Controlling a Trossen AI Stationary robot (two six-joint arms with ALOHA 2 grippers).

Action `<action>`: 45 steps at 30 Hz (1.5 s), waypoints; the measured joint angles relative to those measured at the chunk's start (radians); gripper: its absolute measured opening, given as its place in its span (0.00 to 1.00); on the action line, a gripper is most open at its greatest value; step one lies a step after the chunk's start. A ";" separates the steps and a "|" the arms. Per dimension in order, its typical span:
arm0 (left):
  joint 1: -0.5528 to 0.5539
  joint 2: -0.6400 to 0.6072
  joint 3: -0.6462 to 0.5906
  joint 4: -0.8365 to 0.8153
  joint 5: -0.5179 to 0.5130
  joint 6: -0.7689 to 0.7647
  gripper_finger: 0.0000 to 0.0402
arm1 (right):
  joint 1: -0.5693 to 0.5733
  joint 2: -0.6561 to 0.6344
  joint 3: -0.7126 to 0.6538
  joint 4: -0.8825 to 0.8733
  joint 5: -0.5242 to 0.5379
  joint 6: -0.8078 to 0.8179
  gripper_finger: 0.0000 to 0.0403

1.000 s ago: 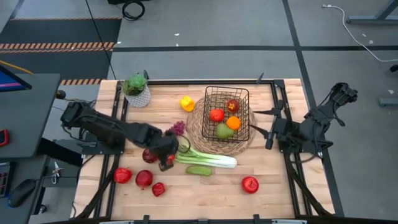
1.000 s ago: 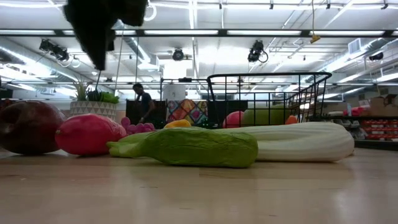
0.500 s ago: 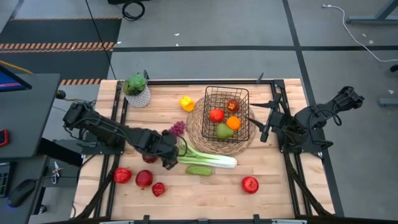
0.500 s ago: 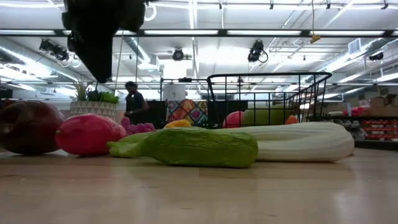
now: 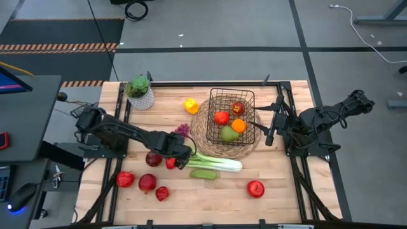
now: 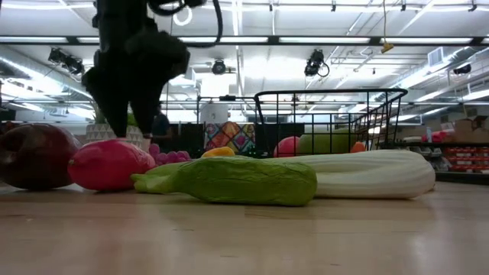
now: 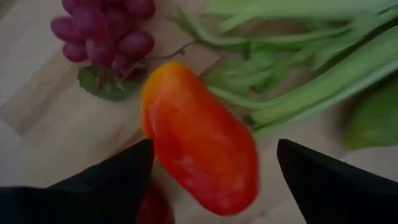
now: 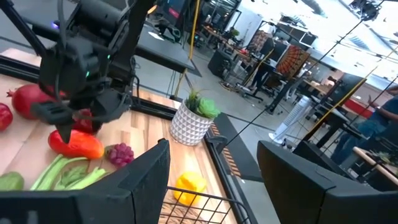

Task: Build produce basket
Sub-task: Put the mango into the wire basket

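The black wire basket stands on a round straw mat and holds several fruits. A red pepper lies on the table between a dark red apple and the leek. Purple grapes lie just beyond it, and the green cucumber lies in front of the leek. My left gripper points down over the red pepper, open, one finger on either side of it and the tips at its top. My right gripper waits open by the basket's right side.
A yellow pepper and a potted plant stand at the far left of the table. Three red fruits lie near the front left edge and one red apple at the front right. Bare wood lies between them.
My left gripper has opened and come down over the red pepper, which has stayed where it lay on the table. My right arm has shifted a little toward the far edge.
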 joint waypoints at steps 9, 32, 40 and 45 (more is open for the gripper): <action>0.009 0.105 0.005 -0.008 0.027 0.064 0.87 | 0.000 0.013 0.000 0.004 -0.001 0.008 0.61; 0.028 0.112 0.097 -0.077 0.061 0.255 0.77 | 0.000 0.013 0.000 0.004 -0.002 0.020 0.61; 0.023 0.111 0.248 -0.255 -0.047 0.331 0.76 | 0.000 0.013 0.000 0.003 -0.002 0.024 0.61; -0.020 0.109 0.310 -0.272 -0.354 0.458 0.76 | 0.000 0.013 0.000 -0.010 -0.001 0.032 0.61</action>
